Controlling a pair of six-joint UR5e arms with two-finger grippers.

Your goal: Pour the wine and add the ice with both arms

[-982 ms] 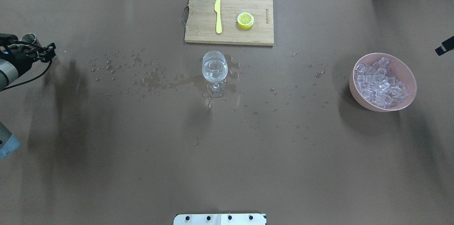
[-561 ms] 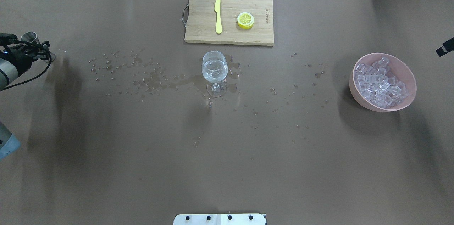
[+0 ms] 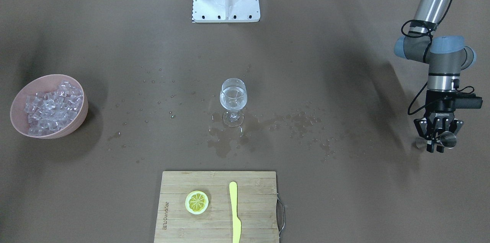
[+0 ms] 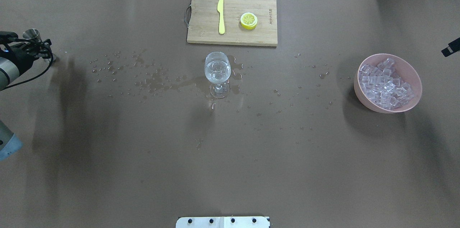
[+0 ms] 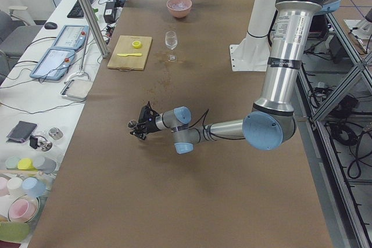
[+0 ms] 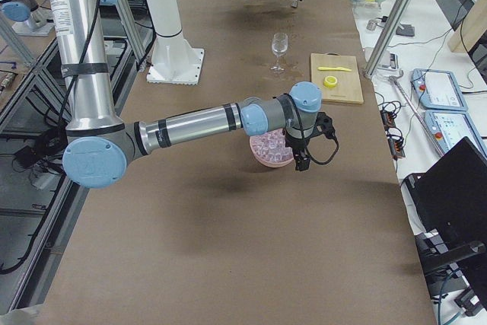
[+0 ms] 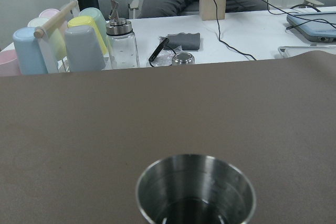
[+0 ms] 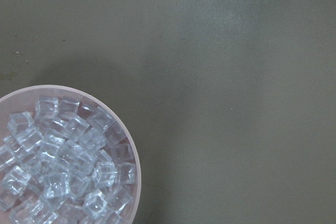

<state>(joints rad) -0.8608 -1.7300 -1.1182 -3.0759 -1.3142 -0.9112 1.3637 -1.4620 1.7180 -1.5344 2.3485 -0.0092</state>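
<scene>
At the far right of the front-facing view, the left gripper [image 3: 438, 136] pinches a small steel cup [image 3: 447, 139] between its fingers, upright and low over the brown table [image 3: 344, 204], well apart from everything else. The left wrist camera looks straight into the cup's mouth and shows little or nothing inside. In the middle of the frame stands the wine glass [image 3: 233, 99], with the wine [image 3: 232, 94], a clear, water-like liquid, filling the lower part of its bowl. Droplets and a wet patch [image 3: 226, 141] spread across the table around its foot and off toward the left arm's side. By that evidence the pour looks done, if untidily, and the cup appears to have just been grasped. The ice [image 3: 51, 107] lies heaped in a pink bowl [image 3: 18, 99] at the left edge of the frame, far from the glass, and no cube is visible in the glass. The right gripper [image 6: 298, 161] hangs beside that bowl in the right-side view, its wrist camera catching the cubes in its lower left corner; whether its fingers are spread or pressed together cannot be told. Adding the ice, the second half of the job, seems wholly ahead. A cutting board [image 3: 218, 220] with a yellow knife [image 3: 234, 212] and a lemon slice [image 3: 196, 201] sits at the bottom centre.
</scene>
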